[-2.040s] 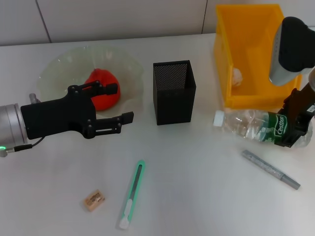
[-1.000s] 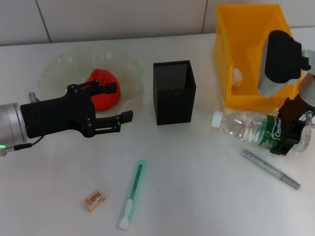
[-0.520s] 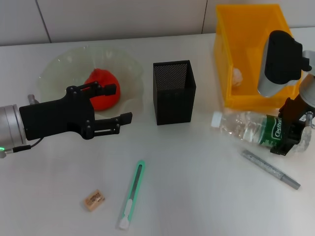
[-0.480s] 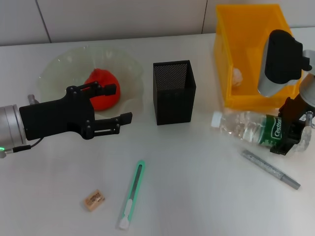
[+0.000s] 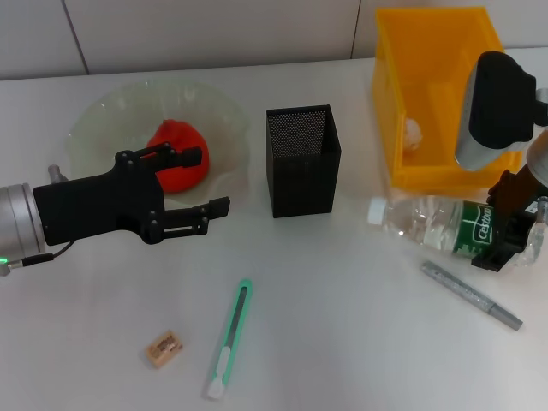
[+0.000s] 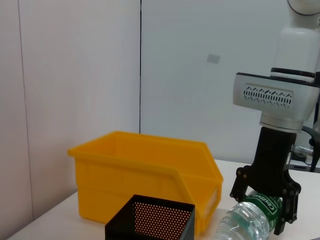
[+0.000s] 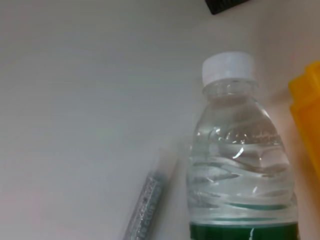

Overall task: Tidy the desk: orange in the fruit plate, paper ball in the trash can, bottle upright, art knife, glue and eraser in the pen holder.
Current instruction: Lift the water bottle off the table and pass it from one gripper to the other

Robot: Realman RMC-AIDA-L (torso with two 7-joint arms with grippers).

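A clear plastic water bottle (image 5: 432, 224) with a green label lies on its side near the counter's (image 5: 342, 325) right edge, white cap pointing toward the counter's middle. The right end effector (image 5: 511, 229) is clamped around the bottle's labelled lower body. Just beside the bottle, toward the front edge, lies a grey glue stick (image 5: 471, 295). Behind the bottle, touching or nearly so, sits the yellow trash bin (image 5: 432, 94) holding the paper ball (image 5: 413, 130).

The left end effector (image 5: 199, 190), fingers apart, hovers by the fruit plate (image 5: 111, 116) with the orange (image 5: 175, 163).

Risk, as a judgement: tipping the bottle upright could swing it into the bin wall, or the smooth body could slip in a grip this close to its base.
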